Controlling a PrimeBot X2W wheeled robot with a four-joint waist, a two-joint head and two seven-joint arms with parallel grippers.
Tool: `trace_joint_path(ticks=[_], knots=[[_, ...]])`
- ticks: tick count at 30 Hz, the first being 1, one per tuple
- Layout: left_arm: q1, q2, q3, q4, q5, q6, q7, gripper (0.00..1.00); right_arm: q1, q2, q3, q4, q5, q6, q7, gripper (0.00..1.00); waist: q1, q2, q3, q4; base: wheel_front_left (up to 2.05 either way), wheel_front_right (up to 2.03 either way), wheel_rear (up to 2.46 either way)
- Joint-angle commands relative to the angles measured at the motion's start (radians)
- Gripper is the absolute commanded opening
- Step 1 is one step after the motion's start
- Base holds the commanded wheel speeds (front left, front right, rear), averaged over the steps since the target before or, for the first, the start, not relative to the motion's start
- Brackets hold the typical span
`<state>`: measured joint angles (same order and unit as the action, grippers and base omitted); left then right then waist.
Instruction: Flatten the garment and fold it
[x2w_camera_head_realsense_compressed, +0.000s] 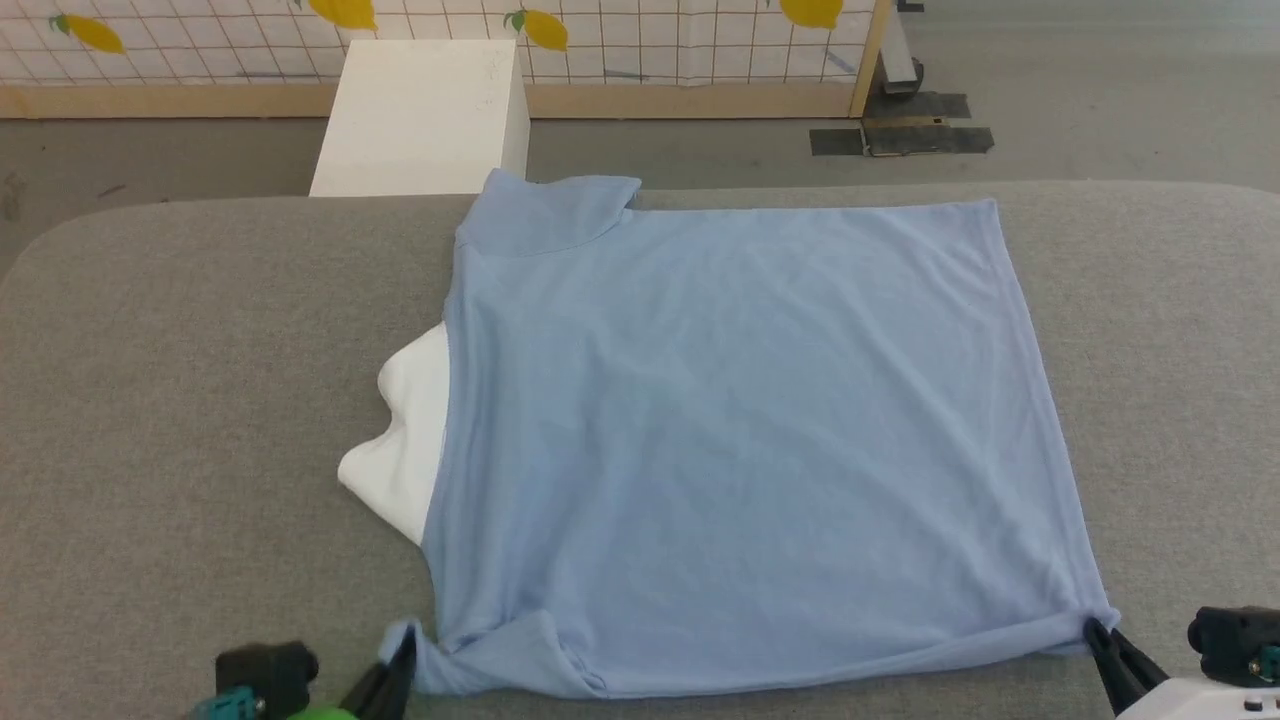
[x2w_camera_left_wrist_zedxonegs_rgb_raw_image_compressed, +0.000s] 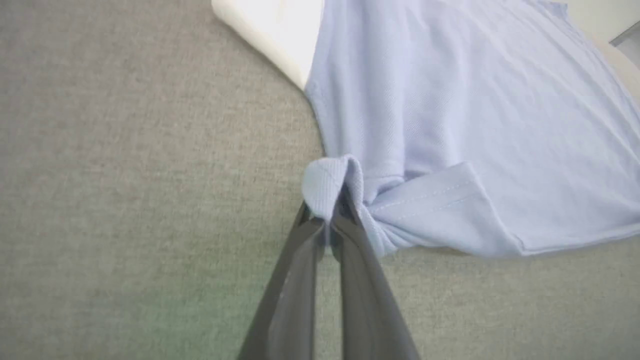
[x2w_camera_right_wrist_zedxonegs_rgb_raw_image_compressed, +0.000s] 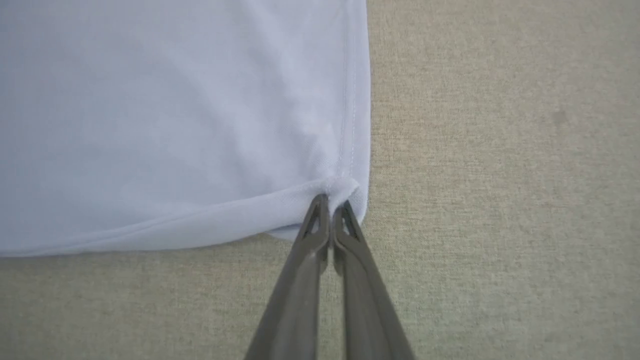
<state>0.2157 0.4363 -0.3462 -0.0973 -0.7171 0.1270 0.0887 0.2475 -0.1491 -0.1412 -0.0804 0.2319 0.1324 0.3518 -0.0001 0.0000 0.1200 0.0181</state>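
Fold step: my left gripper pinches the near sleeve of the sky-blue shirt, my right gripper its hem corner; next likely needs an even lift toward its far edge.

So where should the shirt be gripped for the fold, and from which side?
By its two near corners, coming in from the robot's own side. The shirt lies flat with its hem to the right, so its near edge ends in two free corners, each thin enough to pinch. The left gripper and right gripper are shut on those.
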Motion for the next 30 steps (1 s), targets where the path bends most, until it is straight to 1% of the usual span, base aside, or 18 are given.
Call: trace_joint_path(ticks=[1, 3, 4, 6, 10, 13, 19, 23, 27, 30], knots=[[-0.048, -0.009, -0.004, 0.013, 0.045, -0.006, -0.053, 0.00, -0.007, 0.010, -0.002, 0.014, -0.011, -0.002, -0.048, 0.00, 0.0001, 0.0000, -0.001, -0.003, 0.00, 0.00, 0.00], [-0.089, -0.028, -0.020, 0.034, 0.090, -0.014, -0.110, 0.00, -0.022, 0.010, 0.009, 0.043, -0.016, -0.002, -0.106, 0.00, 0.0001, 0.0000, 0.001, -0.006, 0.00, 0.00, 0.00], [-0.136, -0.038, -0.035, 0.054, 0.132, -0.018, -0.150, 0.00, -0.047, 0.008, 0.017, 0.066, -0.018, -0.002, -0.156, 0.00, 0.0001, 0.0000, 0.005, -0.008, 0.00, 0.00, 0.00], [-0.190, -0.039, -0.045, 0.079, 0.168, -0.024, -0.174, 0.00, -0.075, 0.001, 0.028, 0.078, -0.025, -0.002, -0.188, 0.00, 0.0001, 0.0000, 0.011, -0.011, 0.00, 0.00, 0.00], [-0.310, -0.039, -0.045, 0.122, 0.209, -0.043, -0.208, 0.00, -0.145, -0.027, 0.054, 0.086, -0.040, -0.002, -0.211, 0.00, 0.0001, 0.0000, 0.033, -0.022, 0.00, 0.00, 0.00], [-0.393, -0.036, -0.042, 0.148, 0.223, -0.056, -0.208, 0.00, -0.205, -0.055, 0.072, 0.094, -0.044, -0.002, -0.202, 0.00, 0.0001, 0.0000, 0.057, -0.029, 0.00, 0.00, 0.00], [-0.544, -0.017, -0.028, 0.224, 0.218, -0.088, -0.162, 0.00, -0.336, -0.105, 0.114, 0.123, -0.042, -0.002, -0.158, 0.00, 0.0001, 0.0000, 0.123, -0.046, 0.00, 0.00, 0.00], [-0.621, -0.007, -0.018, 0.301, 0.198, -0.111, -0.122, 0.00, -0.426, -0.126, 0.137, 0.175, -0.024, -0.002, -0.118, 0.00, 0.0001, 0.0000, 0.168, -0.052, 0.00, 0.00, 0.00], [-0.669, 0.003, -0.019, 0.390, 0.173, -0.125, -0.050, 0.00, -0.506, -0.149, 0.165, 0.233, -0.003, -0.002, -0.073, 0.00, 0.0001, 0.0000, 0.206, -0.055, 0.00, 0.00, 0.00], [-0.686, 0.007, -0.027, 0.456, 0.139, -0.139, 0.042, 0.00, -0.569, -0.169, 0.194, 0.281, 0.029, -0.002, -0.026, 0.00, 0.0001, 0.0000, 0.229, -0.056, 0.00, 0.00, 0.00]])
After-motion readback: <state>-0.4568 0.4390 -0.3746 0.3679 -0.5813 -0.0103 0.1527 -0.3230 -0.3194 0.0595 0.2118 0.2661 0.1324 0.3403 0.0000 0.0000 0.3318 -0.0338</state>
